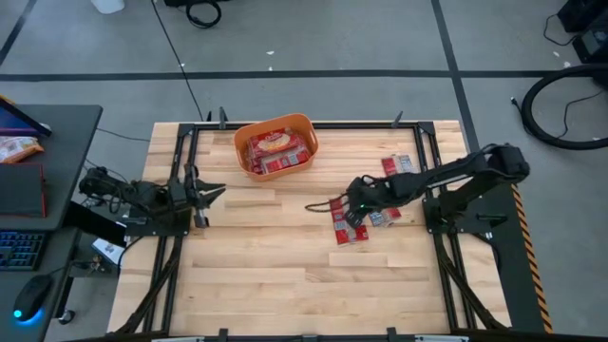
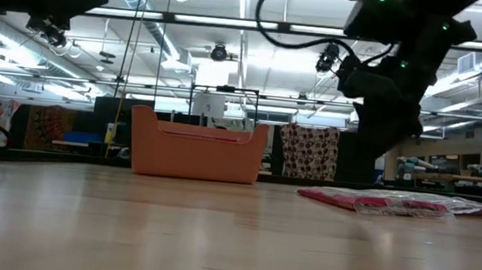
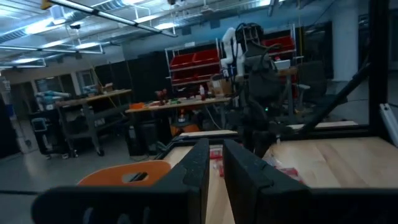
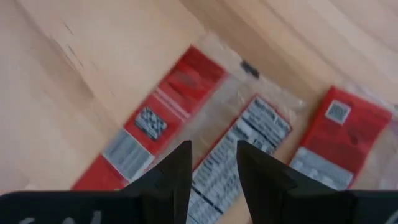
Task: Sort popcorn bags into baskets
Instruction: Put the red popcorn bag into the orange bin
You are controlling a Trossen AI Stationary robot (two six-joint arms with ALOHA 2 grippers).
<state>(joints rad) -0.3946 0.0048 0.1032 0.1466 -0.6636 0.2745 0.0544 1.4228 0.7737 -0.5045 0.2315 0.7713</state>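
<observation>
Right claw, fingers narrowly parted and empty, hovers over a red popcorn bag on the desk, right of the orange basket; seemingly picking, it must next descend and grip.

Your right gripper reaches from the right edge toward the table's middle, pointing down, fingers slightly parted. Your left gripper waits at the left edge, fingers narrowly apart.

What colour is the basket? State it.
Orange; the high view shows the basket best.
</observation>
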